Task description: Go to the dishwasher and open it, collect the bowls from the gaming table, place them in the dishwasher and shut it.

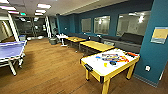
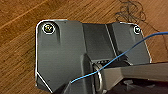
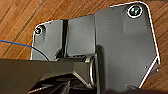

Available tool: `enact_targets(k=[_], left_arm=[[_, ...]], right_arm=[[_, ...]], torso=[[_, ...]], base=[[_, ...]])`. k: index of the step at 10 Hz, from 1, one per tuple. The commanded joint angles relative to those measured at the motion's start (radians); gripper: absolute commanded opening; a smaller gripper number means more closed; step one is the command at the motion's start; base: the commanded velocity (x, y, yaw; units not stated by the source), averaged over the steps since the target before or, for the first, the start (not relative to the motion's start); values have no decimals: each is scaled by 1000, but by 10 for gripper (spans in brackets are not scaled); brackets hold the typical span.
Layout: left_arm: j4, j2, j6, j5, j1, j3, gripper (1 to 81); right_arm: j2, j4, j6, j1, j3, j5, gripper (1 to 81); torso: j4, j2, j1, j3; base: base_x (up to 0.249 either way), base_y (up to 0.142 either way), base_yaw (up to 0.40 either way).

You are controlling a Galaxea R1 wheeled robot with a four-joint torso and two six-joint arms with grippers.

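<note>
Gaming table (image 1: 107, 65) in sight, bowls uncollected.

The bowls, small blue shapes (image 1: 112, 62) too blurred to count, sit on its white top among coloured clutter, around the middle; collecting and loading appear left to do, and the dishwasher's state cannot be judged. The head view gives the room; the wrist views give wooden floor (image 2: 17, 37), and whether either gripper's fingers are open cannot be told.

Two blue bowls (image 1: 98, 57), one gaming table (image 1: 92, 65)
</note>
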Motion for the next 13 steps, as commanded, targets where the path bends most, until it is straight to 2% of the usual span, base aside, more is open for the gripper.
enact_targets(k=[1, 10, 13], left_arm=[[12, -6, 1, 45, -47, 5, 811], [9, -10, 0, 44, -49, 4, 811], [6, -10, 0, 43, -49, 5, 811]], right_arm=[[5, -6, -2, 46, 4, -51, 811], [4, -6, -1, 50, 5, -51, 811], [4, -6, -2, 52, 4, -51, 811]], torso=[[0, 0, 0, 0], [0, 0, -1, 0], [0, 0, -2, 0]], base=[[108, 62, 0], [116, 61, 0], [129, 0, 0]])
